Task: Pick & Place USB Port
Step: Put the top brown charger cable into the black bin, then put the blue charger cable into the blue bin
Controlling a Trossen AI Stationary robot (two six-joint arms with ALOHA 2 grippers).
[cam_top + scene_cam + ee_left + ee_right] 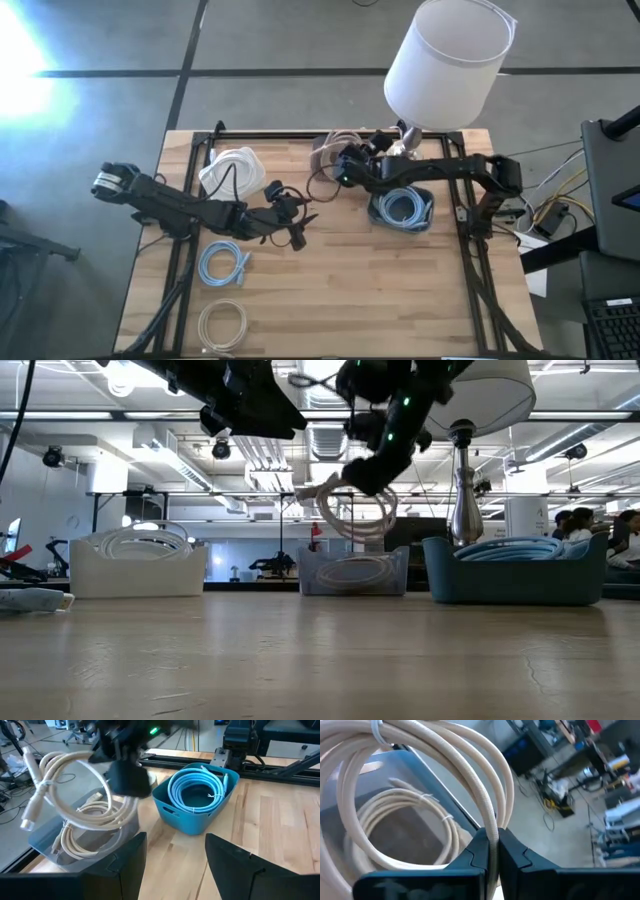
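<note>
**Right gripper holds a cream cable coil above a clear bin**

A light wooden table (380,290) stands on a grey floor, in a large workshop with ceiling lights and equipment seen beyond the far edge. A big white lamp shade (448,60) hangs over the table's back right area.

The right gripper (492,851) is raised above the table near the middle of the back edge. Its two dark fingers are pressed together on a strand of a coiled cream cable (445,755), which is bound with a white tie and hangs in the air from the pinch. In the low view the coil (355,510) dangles clear of the table, directly above a clear plastic bin (355,572). A second cream coil (407,827) already lies inside that bin.

Just to the right of the clear bin sits a teal bin (402,222) holding coiled light blue cable (197,787). To the left along the back edge is a white bin (232,170) with white cable in it.

The left gripper (292,222) hovers over the table's centre left, well apart from the right gripper, with its fingers (125,860) partly open and nothing between them. It faces the clear and teal bins.

On the bare table near the front left lie two loose coils: a light blue one (222,264) and, closer to the front edge, a cream one (221,324).
</note>
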